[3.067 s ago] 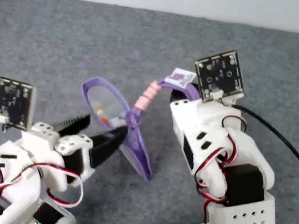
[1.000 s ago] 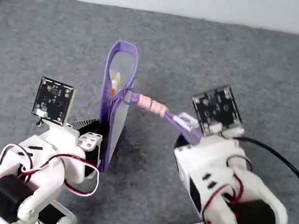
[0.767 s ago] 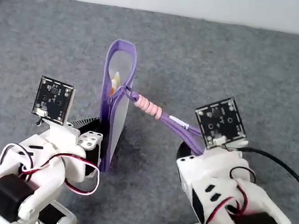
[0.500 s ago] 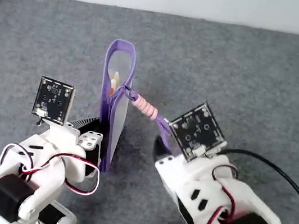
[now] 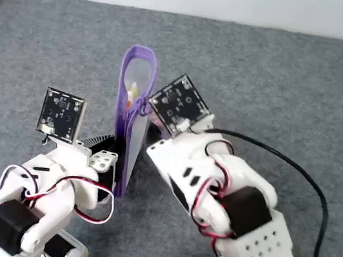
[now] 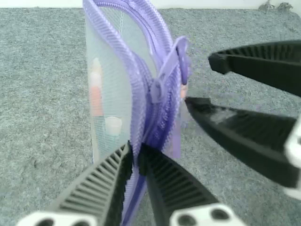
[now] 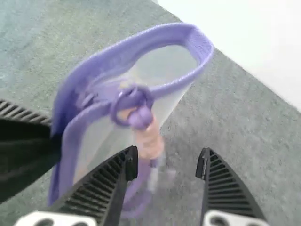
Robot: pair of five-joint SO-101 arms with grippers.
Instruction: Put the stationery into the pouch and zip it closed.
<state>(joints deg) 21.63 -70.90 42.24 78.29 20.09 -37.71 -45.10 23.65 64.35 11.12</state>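
Note:
The purple-edged translucent pouch (image 5: 140,65) stands on edge between the two arms. Orange and white stationery (image 6: 96,94) shows through its side. My left gripper (image 6: 138,162) is shut on the pouch's (image 6: 113,80) purple zipper edge near its lower end. The zipper pull (image 7: 134,106) sits partway along the edge, and a pink beaded strap (image 7: 148,141) hangs loose from it. My right gripper (image 7: 168,153) is open right beside the pouch (image 7: 155,61), its fingers either side of the strap without holding it. In the left wrist view the right gripper (image 6: 201,81) stands open next to the pull (image 6: 181,56).
Grey carpet (image 5: 283,81) covers the table, with a white wall along the far edge. A black cable (image 5: 306,182) trails from the right arm (image 5: 215,181) over the right side. The left arm (image 5: 53,175) sits at the near left.
The right gripper let go of the beaded strap, which it had been pulling to the right, and swung left up to the pouch. The left gripper closed on the pouch.

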